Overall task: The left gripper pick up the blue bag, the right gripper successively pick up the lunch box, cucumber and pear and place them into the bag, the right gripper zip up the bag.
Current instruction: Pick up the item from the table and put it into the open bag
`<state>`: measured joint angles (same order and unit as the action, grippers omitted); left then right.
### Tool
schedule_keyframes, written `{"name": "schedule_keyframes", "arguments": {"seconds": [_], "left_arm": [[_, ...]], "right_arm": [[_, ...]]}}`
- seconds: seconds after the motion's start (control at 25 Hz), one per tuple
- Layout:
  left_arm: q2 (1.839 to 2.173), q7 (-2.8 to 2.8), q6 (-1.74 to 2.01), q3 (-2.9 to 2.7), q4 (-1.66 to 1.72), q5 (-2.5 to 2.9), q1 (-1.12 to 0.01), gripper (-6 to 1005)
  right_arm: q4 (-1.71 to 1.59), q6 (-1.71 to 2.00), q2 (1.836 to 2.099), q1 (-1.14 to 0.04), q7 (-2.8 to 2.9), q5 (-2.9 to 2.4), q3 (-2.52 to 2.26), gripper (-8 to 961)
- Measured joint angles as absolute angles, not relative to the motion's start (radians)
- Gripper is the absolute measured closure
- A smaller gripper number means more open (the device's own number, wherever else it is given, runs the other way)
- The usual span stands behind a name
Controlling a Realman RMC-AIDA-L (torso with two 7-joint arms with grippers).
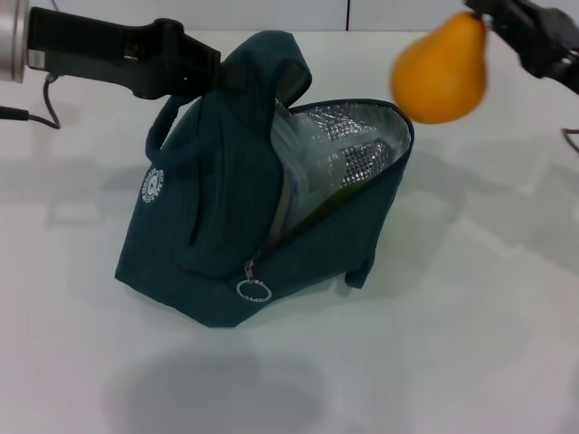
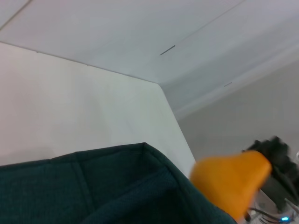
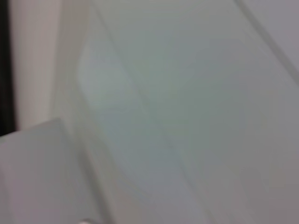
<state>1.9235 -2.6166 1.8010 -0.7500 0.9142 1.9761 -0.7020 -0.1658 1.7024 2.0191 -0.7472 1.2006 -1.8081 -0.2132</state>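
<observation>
The blue bag (image 1: 235, 208) stands on the white table with its mouth open toward the right, showing silver lining (image 1: 362, 145). My left gripper (image 1: 206, 74) is shut on the bag's top and holds it up. Inside I see a pale lunch box (image 1: 303, 181) and a sliver of green cucumber (image 1: 351, 187). My right gripper (image 1: 496, 25) is shut on the top of a yellow-orange pear (image 1: 441, 70), which hangs in the air above and to the right of the bag's mouth. The left wrist view shows the bag's rim (image 2: 93, 186), the pear (image 2: 231, 179) and the right gripper (image 2: 275, 156) beyond it.
A zipper pull with a metal ring (image 1: 254, 289) hangs at the bag's front lower edge. A dark cable (image 1: 41, 108) hangs from my left arm at the far left. The right wrist view shows only blurred pale surfaces.
</observation>
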Motion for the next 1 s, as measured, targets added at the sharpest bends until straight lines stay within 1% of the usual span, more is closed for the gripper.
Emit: {"name": "schedule_keyframes", "arguments": {"seconds": [0.32, 0.64, 1.0], "left_arm": [[1.924, -2.618, 1.801, -0.755, 0.913, 1.978, -0.697, 951], [1.923, -2.614, 1.8, -0.754, 0.901, 1.979, -0.696, 950], [1.909, -2.612, 1.799, -0.75, 0.887, 1.979, -0.685, 950]], "right_arm": [[-0.058, 1.723, 2.025, -0.862, 1.223, -1.814, -0.304, 920], [0.024, 1.679, 2.028, -0.915, 1.211, -1.817, -0.38, 920], [0.066, 1.605, 2.028, -0.962, 1.205, -1.872, -0.412, 920]]}}
